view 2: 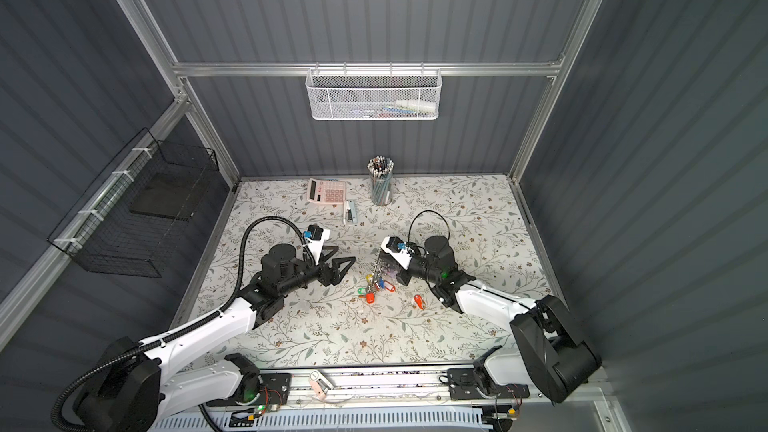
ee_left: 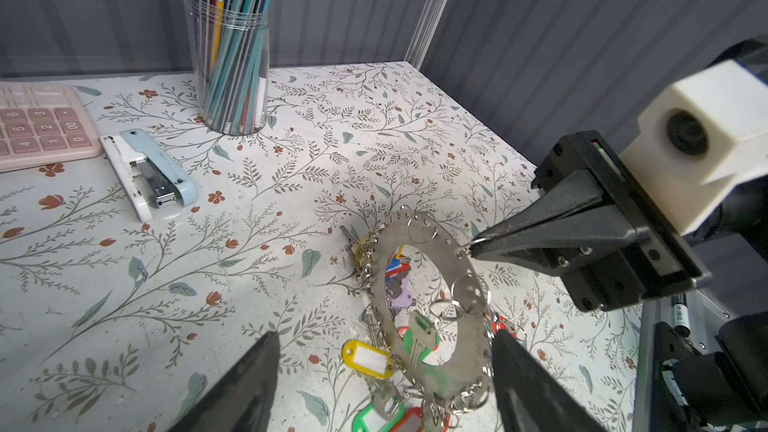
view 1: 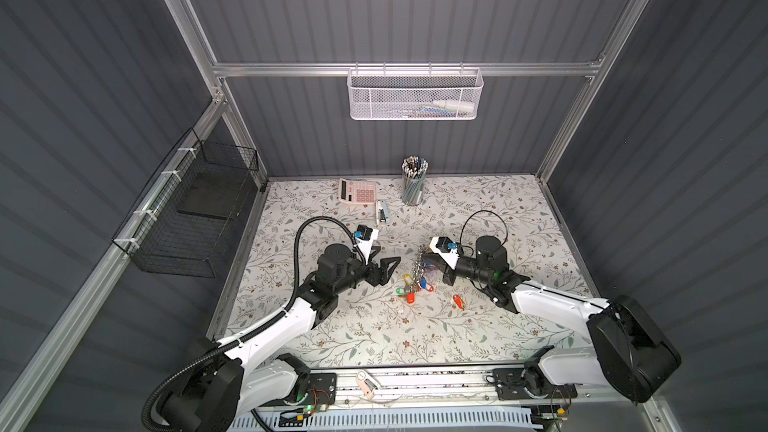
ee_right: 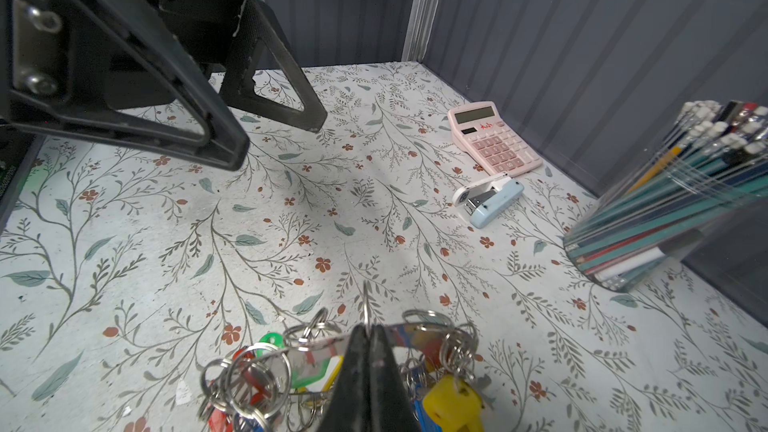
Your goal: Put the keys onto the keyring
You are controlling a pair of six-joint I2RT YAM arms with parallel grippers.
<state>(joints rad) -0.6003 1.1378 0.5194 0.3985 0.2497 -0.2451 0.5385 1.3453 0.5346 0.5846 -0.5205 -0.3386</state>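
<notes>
Big keyring pinched up on edge, one tagged key lying loose nearby.

The right tool (ee_left: 471, 249) is closed tight on the rim of the large flat grey metal keyring (ee_left: 380, 280). It holds the keyring tilted above the floral-patterned surface (view 1: 332, 326) near the middle, and a cluster of small silver keys with coloured plastic tags (view 1: 413, 288) hangs from it and rests below. The left tool (view 1: 390, 253) stands wide open and empty just beside it. A loose key with a red-orange tag (view 1: 458, 301) lies apart, nearer the right arm. I'd judge the keyring stiff, thin, slick and bottom-heavy, so it may swivel in a narrow pinch. A bare stretch of rim looks the best hold. The loose key looks light, and its tag offers a broader, less slippery grip than the metal.
</notes>
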